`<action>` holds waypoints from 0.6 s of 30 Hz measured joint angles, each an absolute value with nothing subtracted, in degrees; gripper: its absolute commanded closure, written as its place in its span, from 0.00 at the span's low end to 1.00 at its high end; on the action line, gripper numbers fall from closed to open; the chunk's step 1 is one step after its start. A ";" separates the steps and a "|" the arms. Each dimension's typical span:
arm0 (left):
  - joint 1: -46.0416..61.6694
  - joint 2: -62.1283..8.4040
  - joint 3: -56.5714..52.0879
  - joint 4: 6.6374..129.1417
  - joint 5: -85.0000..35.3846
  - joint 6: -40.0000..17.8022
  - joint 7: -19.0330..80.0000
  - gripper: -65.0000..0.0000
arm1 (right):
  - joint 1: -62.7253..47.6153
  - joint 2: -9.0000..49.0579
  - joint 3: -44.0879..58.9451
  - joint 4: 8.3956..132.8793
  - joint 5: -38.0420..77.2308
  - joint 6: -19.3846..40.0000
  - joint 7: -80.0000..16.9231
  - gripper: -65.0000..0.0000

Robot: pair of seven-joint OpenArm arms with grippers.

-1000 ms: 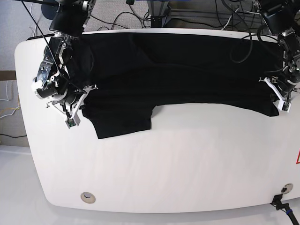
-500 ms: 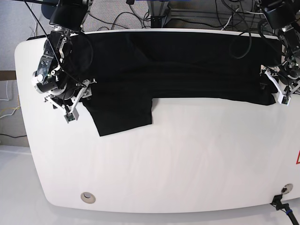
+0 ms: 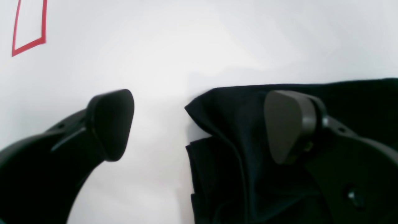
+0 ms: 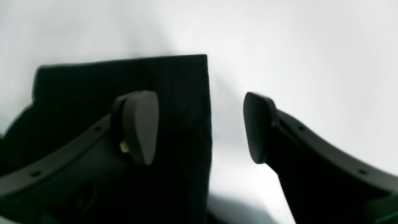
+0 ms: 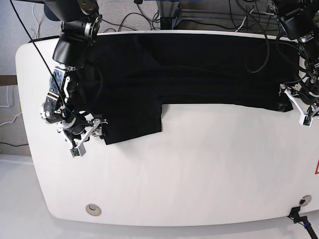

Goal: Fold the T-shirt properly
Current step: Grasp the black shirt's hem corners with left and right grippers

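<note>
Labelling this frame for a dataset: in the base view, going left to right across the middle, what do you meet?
Right gripper → T-shirt → left gripper.

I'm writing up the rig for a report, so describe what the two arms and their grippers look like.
Both arms are black with loose black cables. The left gripper and right gripper have white frames in the base view. Wrist views show curved black fingers with rounded, paddle-shaped pads.
</note>
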State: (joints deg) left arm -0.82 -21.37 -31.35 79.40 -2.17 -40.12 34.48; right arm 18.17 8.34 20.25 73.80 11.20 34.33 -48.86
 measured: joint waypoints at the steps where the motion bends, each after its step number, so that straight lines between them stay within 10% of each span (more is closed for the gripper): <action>1: -0.80 -21.34 -31.35 79.40 -2.17 -40.16 34.54 0.02 | 19.07 8.40 20.32 70.91 11.00 34.22 -46.83 0.37; 18: -0.67 -21.32 -31.35 79.35 -2.17 -40.14 34.68 0.02 | 23.09 8.05 16.71 53.54 12.32 34.06 -34.63 0.37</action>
